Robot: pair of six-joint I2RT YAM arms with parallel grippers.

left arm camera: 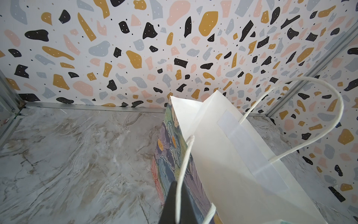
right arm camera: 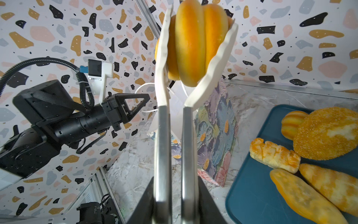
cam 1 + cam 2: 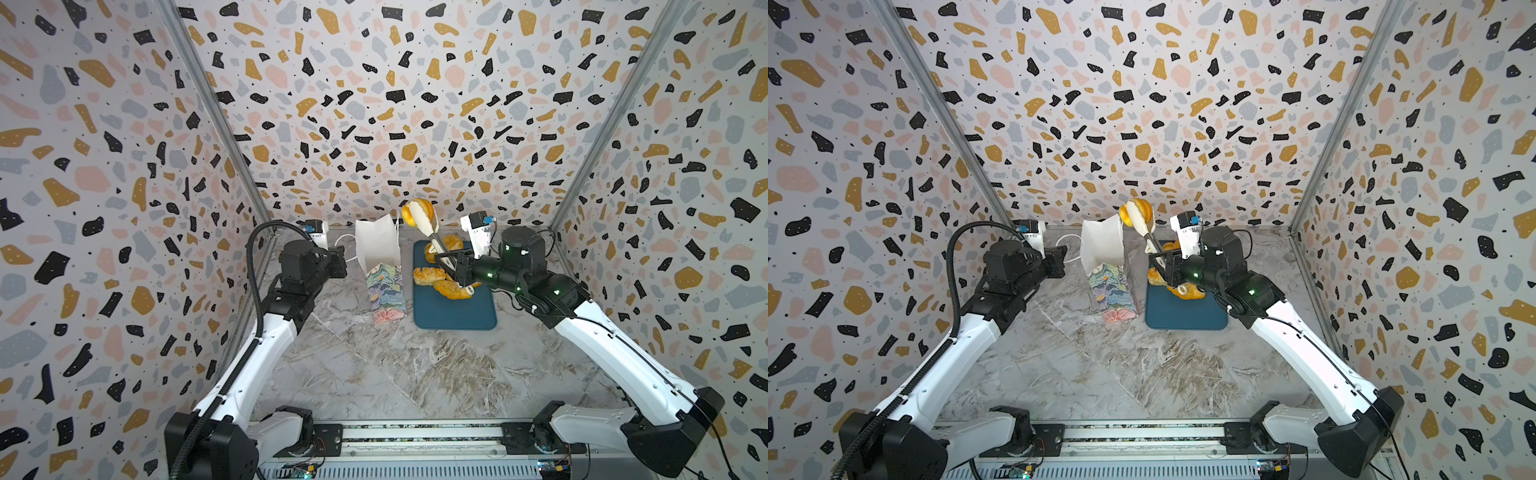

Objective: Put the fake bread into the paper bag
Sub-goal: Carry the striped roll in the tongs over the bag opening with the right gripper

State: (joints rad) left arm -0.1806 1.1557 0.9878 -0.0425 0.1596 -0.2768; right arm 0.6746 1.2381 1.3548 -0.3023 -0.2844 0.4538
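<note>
My right gripper (image 3: 457, 266) (image 2: 175, 186) is shut on the metal handles of tongs (image 2: 162, 135). The tongs' white tips pinch a ridged golden roll (image 3: 419, 210) (image 3: 1140, 210) (image 2: 195, 42), held high, just right of the mouth of the paper bag (image 3: 380, 257) (image 3: 1104, 249) (image 2: 217, 124). The floral bag stands upright with its white inside showing (image 1: 222, 155). My left gripper (image 3: 338, 259) (image 1: 177, 194) is shut on the bag's white cord handle (image 1: 184, 164). Several more pieces of fake bread lie on the tray: a crumbed oval loaf (image 2: 325, 133), a pastry (image 2: 275, 155) and oblong loaves (image 2: 304, 199).
A flat dark-blue tray (image 3: 453, 311) (image 3: 1183, 316) (image 2: 251, 194) lies right of the bag on the marble table (image 3: 395, 374). Patterned walls enclose the back and both sides. The bag's second cord handle (image 1: 329, 120) arches up on its far side.
</note>
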